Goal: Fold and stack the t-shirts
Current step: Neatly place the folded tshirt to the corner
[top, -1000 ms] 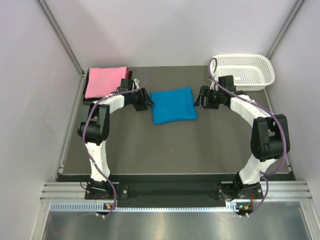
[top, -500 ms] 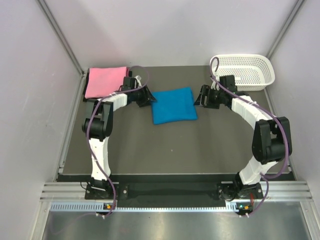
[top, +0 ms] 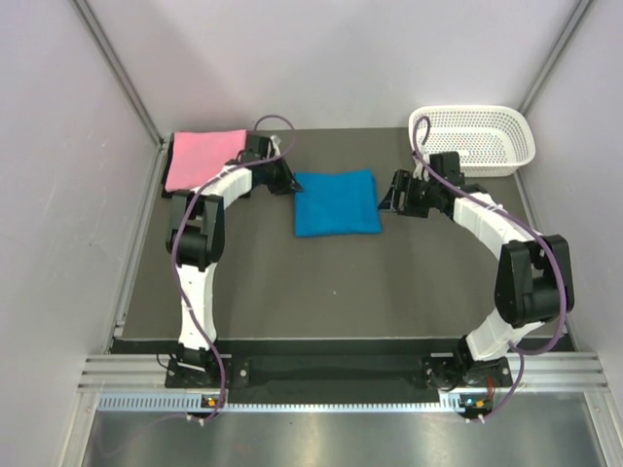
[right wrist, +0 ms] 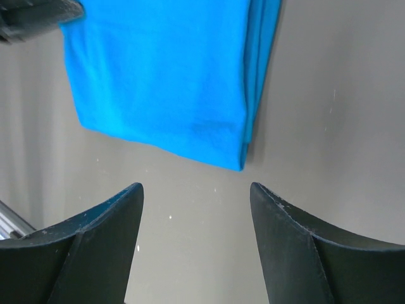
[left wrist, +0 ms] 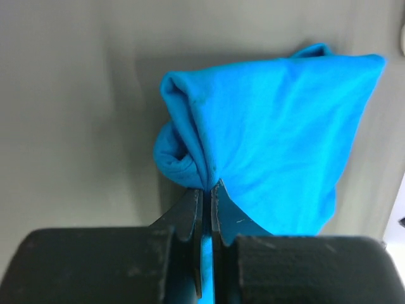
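At ten o'clock on the table point(top: 341, 282) lies the folded pink t-shirt point(top: 202, 158). Left end effector point(left wrist: 207, 187) pinches the turquoise t-shirt point(top: 337, 202) at its nine o'clock edge, mid-table; a low, slow carry toward pink should keep the folds intact. Right end effector point(right wrist: 195, 187) hangs spread at three o'clock. How many layers are pinched is hidden.
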Controlling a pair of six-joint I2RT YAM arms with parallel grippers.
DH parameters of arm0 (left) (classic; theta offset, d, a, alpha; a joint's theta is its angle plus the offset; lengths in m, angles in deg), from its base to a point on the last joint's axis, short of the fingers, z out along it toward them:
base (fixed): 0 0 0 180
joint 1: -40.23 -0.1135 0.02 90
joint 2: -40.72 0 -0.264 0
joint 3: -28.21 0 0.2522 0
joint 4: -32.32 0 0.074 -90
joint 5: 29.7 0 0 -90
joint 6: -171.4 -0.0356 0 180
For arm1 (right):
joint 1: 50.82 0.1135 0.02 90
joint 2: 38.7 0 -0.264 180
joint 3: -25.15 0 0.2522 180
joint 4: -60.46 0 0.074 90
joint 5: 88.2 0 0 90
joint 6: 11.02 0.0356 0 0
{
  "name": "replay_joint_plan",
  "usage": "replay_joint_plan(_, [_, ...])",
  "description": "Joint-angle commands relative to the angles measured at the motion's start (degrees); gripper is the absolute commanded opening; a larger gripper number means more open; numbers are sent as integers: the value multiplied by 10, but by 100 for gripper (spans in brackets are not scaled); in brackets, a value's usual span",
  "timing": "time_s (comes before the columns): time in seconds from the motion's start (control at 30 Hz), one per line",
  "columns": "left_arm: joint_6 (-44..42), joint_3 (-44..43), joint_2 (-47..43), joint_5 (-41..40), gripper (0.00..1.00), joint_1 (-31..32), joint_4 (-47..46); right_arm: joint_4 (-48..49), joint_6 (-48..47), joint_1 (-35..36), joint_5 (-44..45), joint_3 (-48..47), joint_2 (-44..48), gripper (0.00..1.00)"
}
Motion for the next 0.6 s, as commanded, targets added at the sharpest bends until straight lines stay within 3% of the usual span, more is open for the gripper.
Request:
replay_joint_plan(0.0, [-52, -84, -23, -20, 0, -1, 95, 33, 9, 2, -10, 15, 49, 68])
replay_joint_plan(0.33, [-184, -177, -89, -162, 0, -1, 265, 18, 15, 2, -20, 15, 73, 69])
replay_joint_plan(0.57, [-291, -230, -132, -286, 0, -1, 290, 17, 16, 2, -23, 15, 91, 69])
